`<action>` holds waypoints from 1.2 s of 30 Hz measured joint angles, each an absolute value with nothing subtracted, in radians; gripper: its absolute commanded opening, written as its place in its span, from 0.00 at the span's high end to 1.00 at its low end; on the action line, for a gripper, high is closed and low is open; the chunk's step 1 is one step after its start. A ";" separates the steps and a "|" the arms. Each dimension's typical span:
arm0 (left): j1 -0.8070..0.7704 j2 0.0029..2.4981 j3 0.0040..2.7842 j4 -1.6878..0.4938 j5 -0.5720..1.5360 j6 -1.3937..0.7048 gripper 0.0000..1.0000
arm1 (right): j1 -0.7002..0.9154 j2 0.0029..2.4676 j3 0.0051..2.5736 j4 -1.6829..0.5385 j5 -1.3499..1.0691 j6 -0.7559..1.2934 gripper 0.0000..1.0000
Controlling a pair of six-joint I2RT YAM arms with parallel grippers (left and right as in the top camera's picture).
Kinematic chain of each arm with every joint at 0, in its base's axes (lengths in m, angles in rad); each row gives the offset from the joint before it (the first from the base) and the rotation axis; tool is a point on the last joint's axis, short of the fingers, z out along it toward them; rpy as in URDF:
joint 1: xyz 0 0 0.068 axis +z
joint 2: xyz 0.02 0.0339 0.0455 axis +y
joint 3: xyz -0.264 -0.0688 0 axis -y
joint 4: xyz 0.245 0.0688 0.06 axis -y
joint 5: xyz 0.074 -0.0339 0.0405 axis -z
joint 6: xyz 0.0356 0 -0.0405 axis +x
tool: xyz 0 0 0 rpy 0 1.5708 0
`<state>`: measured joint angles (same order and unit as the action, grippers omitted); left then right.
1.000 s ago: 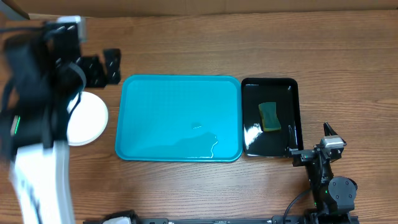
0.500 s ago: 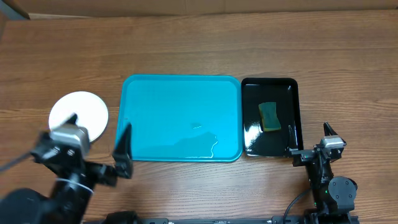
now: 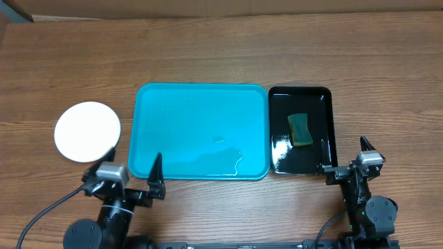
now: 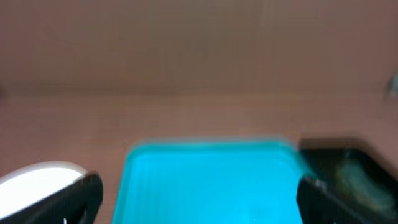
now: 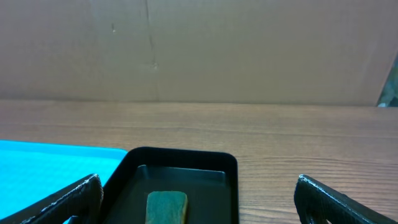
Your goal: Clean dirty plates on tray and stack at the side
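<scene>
The turquoise tray (image 3: 201,114) lies mid-table with no plates on it, only a thin wet streak (image 3: 225,158). It also shows at the bottom middle of the blurred left wrist view as the tray (image 4: 211,180). A white plate (image 3: 88,131) rests on the wood just left of it, and whether others lie beneath it I cannot tell; its edge shows as the plate (image 4: 34,177). My left gripper (image 3: 123,181) sits at the front edge below the tray's left corner, open and holding nothing (image 4: 199,211). My right gripper (image 3: 345,156) is open and holding nothing at the front right (image 5: 199,208).
A glossy black tray (image 3: 331,124) stands right of the turquoise one, holding a green sponge (image 3: 300,130), and is seen close as the black tray (image 5: 180,157) with the sponge (image 5: 166,206). A cardboard wall (image 5: 199,50) closes the far side.
My left arm has swung from over the plate at the far left down to the front edge of the table. The plate now shows fully. The right arm has not moved.
</scene>
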<state>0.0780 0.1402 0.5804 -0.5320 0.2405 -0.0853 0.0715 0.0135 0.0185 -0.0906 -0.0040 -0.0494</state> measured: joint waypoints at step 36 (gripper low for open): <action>0.057 0.013 0.008 -0.077 -0.001 -0.219 0.00 | 0.072 0.014 0.019 -0.090 -0.004 -0.050 0.00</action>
<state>0.0574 0.0132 0.0082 -0.0772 -0.0013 -0.2188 0.0715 0.0135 0.0185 -0.0902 -0.0040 -0.0498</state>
